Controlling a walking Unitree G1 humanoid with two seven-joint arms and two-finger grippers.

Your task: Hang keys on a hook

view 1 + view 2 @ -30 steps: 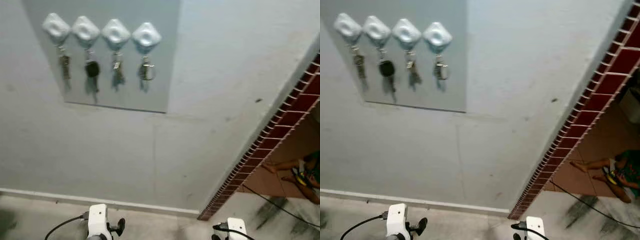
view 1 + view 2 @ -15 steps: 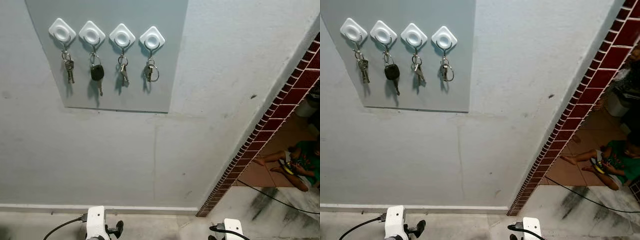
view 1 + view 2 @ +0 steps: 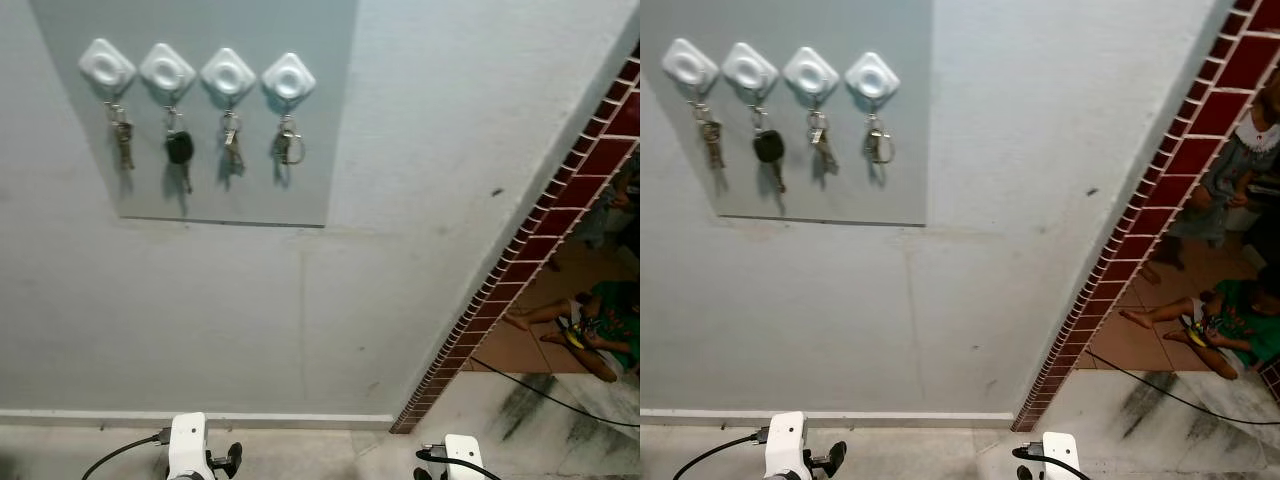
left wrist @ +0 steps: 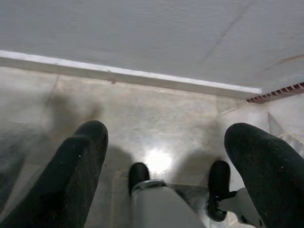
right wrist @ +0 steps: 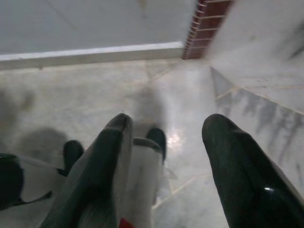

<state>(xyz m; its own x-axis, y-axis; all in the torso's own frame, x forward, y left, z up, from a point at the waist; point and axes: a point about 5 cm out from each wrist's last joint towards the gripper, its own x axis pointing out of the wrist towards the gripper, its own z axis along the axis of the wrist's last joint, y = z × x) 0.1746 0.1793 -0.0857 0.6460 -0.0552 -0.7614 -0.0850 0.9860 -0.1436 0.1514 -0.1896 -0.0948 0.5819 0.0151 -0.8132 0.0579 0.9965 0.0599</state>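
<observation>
Left gripper (image 4: 166, 156): we are seeing it hanging low over the floor (image 4: 156, 118), fingers spread, grasping nothing.
Right gripper (image 5: 166, 142): hanging likewise, released, empty.
Keys (image 3: 288, 146): four sets are hanging on the panel (image 3: 330, 120), one under each white hook (image 3: 288, 77).
Person (image 3: 1230, 330): sitting right of the panel, past the brick edge (image 3: 1120, 260).

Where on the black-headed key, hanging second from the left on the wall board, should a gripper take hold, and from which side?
Probably grip the black key by its broad black head, the widest part, since the thin blade hangs below. Come in straight from the front, fingers pinching its two side edges, because the grey board sits right behind and neighbouring keys hang either side.
</observation>
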